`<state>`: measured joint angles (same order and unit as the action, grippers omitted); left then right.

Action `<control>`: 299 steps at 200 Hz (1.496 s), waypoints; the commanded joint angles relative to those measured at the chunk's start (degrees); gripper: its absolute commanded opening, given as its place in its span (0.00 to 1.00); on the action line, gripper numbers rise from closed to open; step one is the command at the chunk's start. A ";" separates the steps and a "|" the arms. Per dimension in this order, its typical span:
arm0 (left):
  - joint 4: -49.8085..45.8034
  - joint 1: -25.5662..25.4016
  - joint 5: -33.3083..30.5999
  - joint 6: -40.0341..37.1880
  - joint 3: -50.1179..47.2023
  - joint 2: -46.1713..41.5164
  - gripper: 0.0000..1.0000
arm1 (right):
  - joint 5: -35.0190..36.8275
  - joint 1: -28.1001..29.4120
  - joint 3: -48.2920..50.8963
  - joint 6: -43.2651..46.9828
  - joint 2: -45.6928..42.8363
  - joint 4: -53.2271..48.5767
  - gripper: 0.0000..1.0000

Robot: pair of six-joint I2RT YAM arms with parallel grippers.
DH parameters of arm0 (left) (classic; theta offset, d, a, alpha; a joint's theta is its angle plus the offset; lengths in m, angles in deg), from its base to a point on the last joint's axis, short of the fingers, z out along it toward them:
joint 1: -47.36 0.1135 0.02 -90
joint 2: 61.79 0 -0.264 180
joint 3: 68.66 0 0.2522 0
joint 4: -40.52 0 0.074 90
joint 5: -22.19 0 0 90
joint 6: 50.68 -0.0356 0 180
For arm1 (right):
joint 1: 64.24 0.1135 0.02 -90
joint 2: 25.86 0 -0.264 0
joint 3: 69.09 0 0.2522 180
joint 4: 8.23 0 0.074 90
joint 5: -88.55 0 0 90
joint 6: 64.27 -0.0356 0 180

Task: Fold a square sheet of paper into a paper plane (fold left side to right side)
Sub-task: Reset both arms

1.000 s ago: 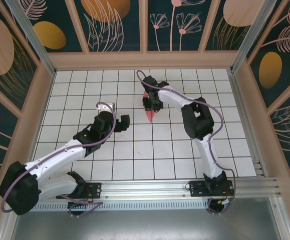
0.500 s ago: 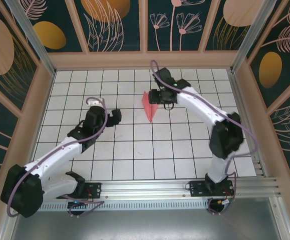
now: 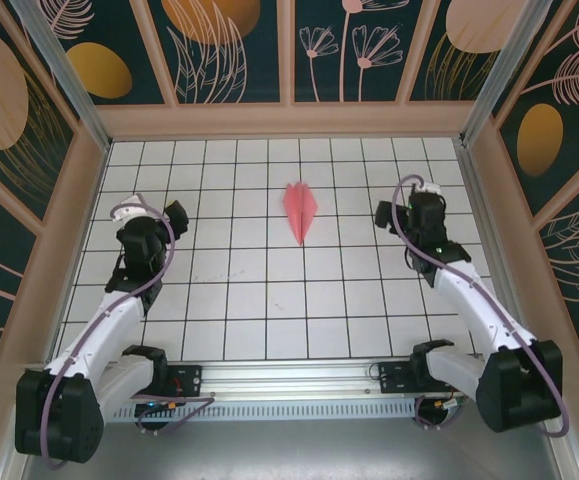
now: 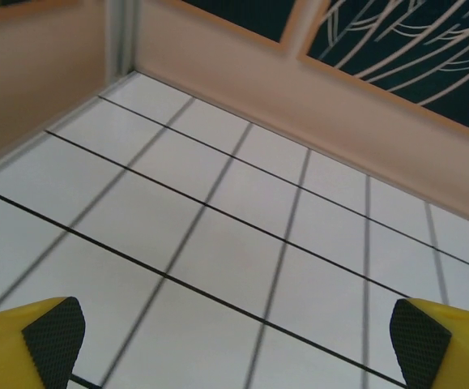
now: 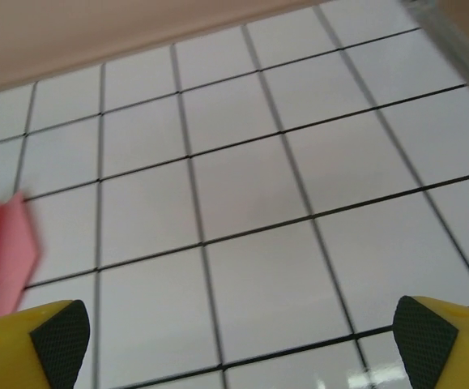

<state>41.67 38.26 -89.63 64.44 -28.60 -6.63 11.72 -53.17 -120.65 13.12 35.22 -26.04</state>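
Note:
The square sheet of paper lies folded as a slim salmon-pink paper plane [image 3: 300,210] on the white grid table, its sharp tip toward the near side. Nothing touches it. My right gripper [image 3: 383,215] hovers about two tiles to its right, open, with bare table between the yellow fingers [image 5: 44,340]. The right wrist view catches an edge of the paper plane [image 5: 3,251] at far left. My left gripper [image 3: 175,214] is open near the table's left side, several tiles from the plane, its fingers [image 4: 40,344] over bare tiles.
The white grid table [image 3: 269,300] is boxed in by tan walls [image 3: 289,120] at the back and both sides. An aluminium rail [image 3: 299,385] carries both arm bases at the near edge. The back left corner [image 4: 125,65] is close to the left gripper.
My right gripper opened, let go of the paper plane and drew back to the right. The left arm drew back to the left. The plane now lies flat and alone.

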 commanded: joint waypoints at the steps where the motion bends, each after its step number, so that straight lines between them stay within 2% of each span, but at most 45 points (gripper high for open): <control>1: 11.65 0.45 -9.97 -7.29 -4.82 -0.95 0.98 | 1.87 -4.99 8.70 4.05 -0.37 19.84 0.99; 19: 19.10 0.66 -13.53 -11.34 -8.78 0.40 0.98 | 0.48 -8.73 15.30 5.27 2.08 31.19 0.99; 54: 29.70 1.47 -12.63 -15.60 -12.23 8.38 0.98 | -5.66 -14.27 21.05 5.79 10.54 48.48 0.99; 89: 42.65 1.91 -6.34 -20.76 -14.96 16.70 0.99 | -10.58 -14.37 21.77 9.80 18.29 61.37 0.99; 98: 42.01 2.02 -4.67 -21.35 -14.20 17.45 0.99 | -11.88 -14.51 21.83 9.48 19.58 64.14 0.99; 133: 49.36 2.60 2.92 -25.06 -15.09 20.01 0.99 | -14.95 -12.84 24.12 12.30 26.98 74.75 0.99; 171: 58.05 2.86 9.49 -26.27 -16.59 23.99 0.98 | -14.93 -13.00 24.81 12.24 27.20 76.08 0.99; 178: 63.35 2.86 9.66 -26.25 -17.68 26.83 0.98 | -14.96 -13.00 24.81 12.25 27.23 76.04 0.99; 188: 67.31 3.41 6.15 -24.31 -18.77 28.80 0.99 | -14.93 -13.05 24.69 12.08 27.21 75.82 0.99; 206: 72.35 4.71 9.31 -24.13 -18.93 33.38 0.98 | -14.66 -13.09 24.52 11.98 27.20 75.42 0.99; 220: 62.47 5.38 10.17 -23.19 -15.46 31.64 0.99 | -14.66 -13.08 24.45 11.94 27.17 75.42 0.99; 236: 59.57 7.60 11.48 -20.85 -13.44 32.16 0.99 | -14.59 -13.04 24.49 11.98 27.18 75.42 0.99; 299: 60.12 7.96 11.45 -20.64 -13.62 32.15 0.98 | -14.66 -13.09 24.33 11.99 27.20 75.26 0.99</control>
<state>101.52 45.97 -79.14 42.61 -42.59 25.69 -1.59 -66.33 -96.15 24.36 62.10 46.21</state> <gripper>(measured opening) 0.985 0.988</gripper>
